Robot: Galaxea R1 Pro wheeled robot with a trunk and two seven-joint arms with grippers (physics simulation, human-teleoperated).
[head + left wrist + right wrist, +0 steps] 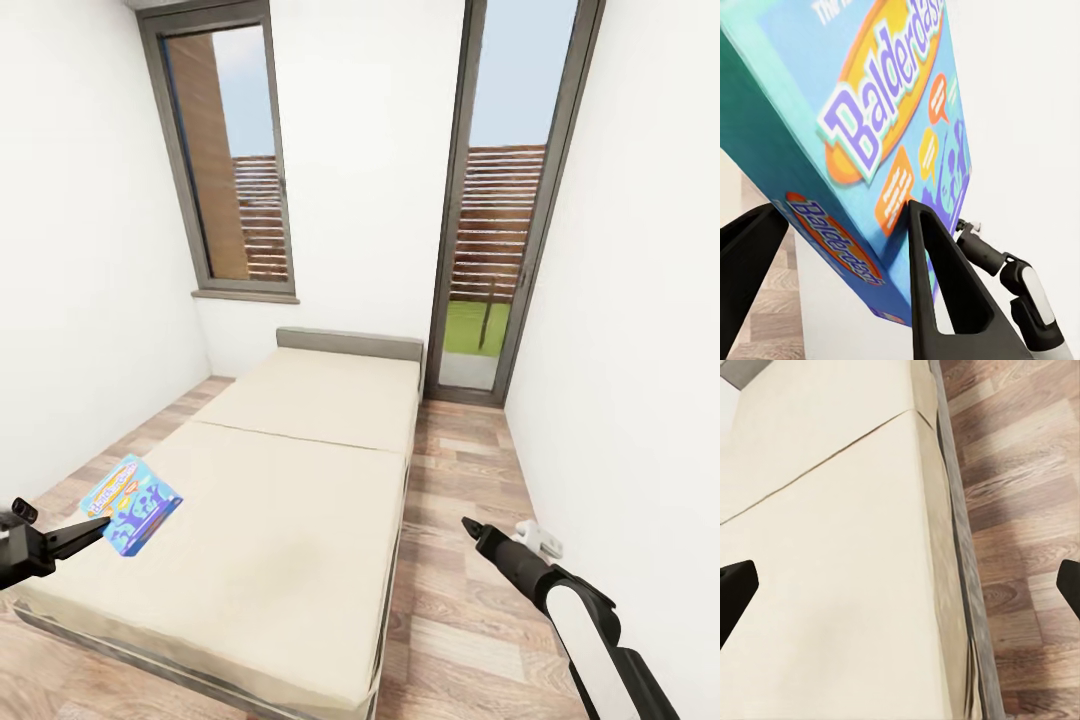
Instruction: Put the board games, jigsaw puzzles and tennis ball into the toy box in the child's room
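**Over the bed: one game box held in the left gripper**

Over the near left corner of the bed (pixel 300 500), the left gripper (pixel 95 530) is clamped on a single board game (pixel 131 503), a flat blue box held clear of the cream mattress. In the left wrist view the two dark fingers (pixel 937 285) sit on either side of the box's lower edge, and the lid reads "Balderdash" in purple letters on an orange oval; the same word repeats on the side panel.

One bed stands in the room, its mattress in two sections with a seam across the middle and a thin grey frame along the edge. Its left side lies close to the white wall. To its right a strip of wood plank floor (pixel 460 560) runs to a tall glass door (pixel 500 200); one window (pixel 225 150) sits to the left of the headboard.

The right gripper (pixel 900 585) hangs over the bed's right edge, its fingertips wide apart and holding nothing, half over mattress and half over floor.
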